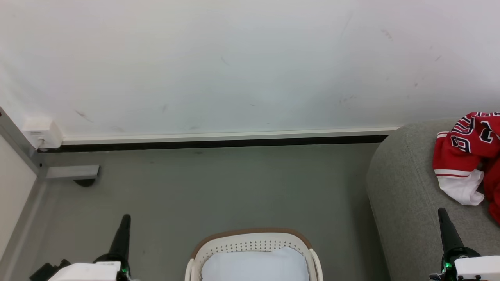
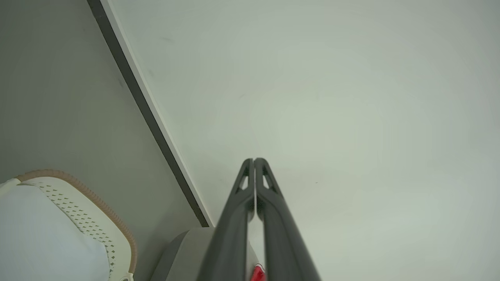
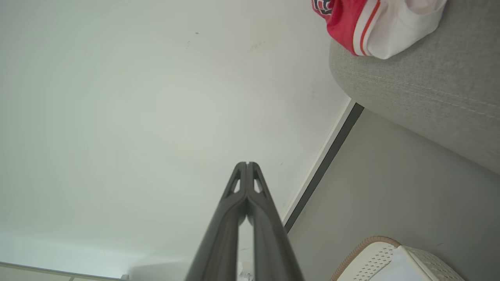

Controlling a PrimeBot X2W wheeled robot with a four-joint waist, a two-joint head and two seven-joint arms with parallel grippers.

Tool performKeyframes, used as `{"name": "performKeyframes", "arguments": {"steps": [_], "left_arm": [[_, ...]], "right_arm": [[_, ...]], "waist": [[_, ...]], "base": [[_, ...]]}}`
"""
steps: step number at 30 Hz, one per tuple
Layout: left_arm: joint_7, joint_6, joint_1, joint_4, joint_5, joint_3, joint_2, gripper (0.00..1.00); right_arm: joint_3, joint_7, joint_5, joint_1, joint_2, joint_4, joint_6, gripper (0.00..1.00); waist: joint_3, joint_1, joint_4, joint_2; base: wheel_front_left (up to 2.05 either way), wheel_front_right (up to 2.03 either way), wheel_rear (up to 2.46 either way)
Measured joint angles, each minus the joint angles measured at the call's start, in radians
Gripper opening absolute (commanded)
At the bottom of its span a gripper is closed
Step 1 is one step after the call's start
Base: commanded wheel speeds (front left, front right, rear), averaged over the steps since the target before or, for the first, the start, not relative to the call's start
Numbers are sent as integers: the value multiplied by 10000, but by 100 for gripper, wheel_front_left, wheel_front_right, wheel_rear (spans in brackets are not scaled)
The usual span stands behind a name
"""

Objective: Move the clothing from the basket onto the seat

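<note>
Left gripper [image 2: 254, 160]: closed, empty.
Right gripper [image 3: 247, 164]: closed, empty, idle.
Red lettered jersey [image 1: 465, 156]: on light-grey fabric seat [image 1: 406, 195], seemingly delivered.
Cream perforated plastic basket [image 1: 250, 234]: holds pale sheet [image 1: 254, 265].

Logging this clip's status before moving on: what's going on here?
Nothing is being handled right now. The left gripper and the right gripper are both shut and empty, one on each side of the basket. The red jersey lies on the grey seat at the robot's right, and the basket shows a pale sheet, so the move looks done.
</note>
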Motion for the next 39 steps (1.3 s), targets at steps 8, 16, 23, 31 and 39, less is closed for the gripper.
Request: {"name": "performKeyframes", "arguments": {"steps": [8, 16, 23, 31, 39], "left_arm": [[173, -4, -13, -54, -602, 52, 4, 0], [347, -13, -36, -98, -1141, 109, 10, 0], [451, -17, -44, -132, -1553, 157, 13, 0], [583, -44, -55, -163, -2084, 207, 19, 0], [621, -46, -60, -176, -2186, 222, 23, 0]], "right_arm": [[-142, 146, 506, -1, 27, -25, 0, 0], [-261, 314, 988, -1, 50, -56, 0, 0], [-391, 443, 1444, -2, 77, -81, 0, 0], [-499, 577, 1879, -3, 100, -113, 0, 0], [-529, 650, 2008, -4, 119, -127, 0, 0]], "waist": [[-15, 0, 48, 0], [-31, 0, 93, 0], [-44, 0, 134, 0], [-59, -1, 179, 0], [-63, -1, 192, 0]], "base": [[0, 0, 0], [0, 0, 0], [0, 0, 0], [0, 0, 0], [0, 0, 0]]}}
